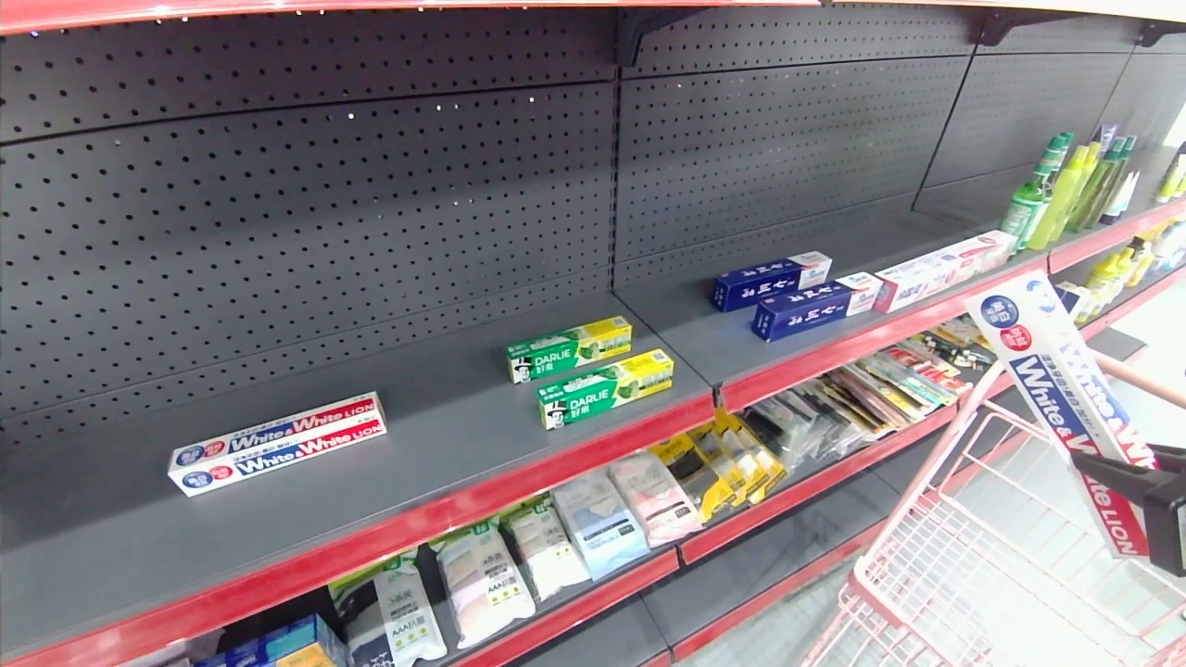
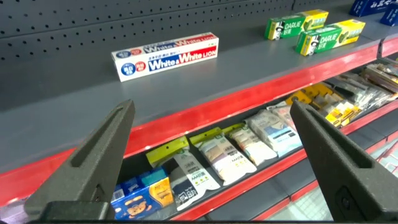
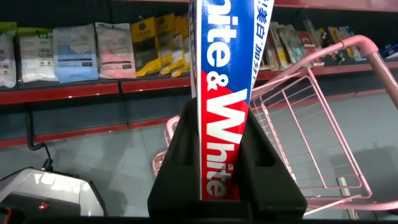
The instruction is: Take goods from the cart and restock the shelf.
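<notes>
Right pincer clamped on toothpaste box over pink cart, left pincer apart, facing shelf

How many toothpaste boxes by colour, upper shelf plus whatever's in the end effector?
White-and-red boxes: 2 (shelf box, held box in the right end effector)
Green boxes: 2
Blue boxes: 2
Pale box: 1
Total: 7
</notes>
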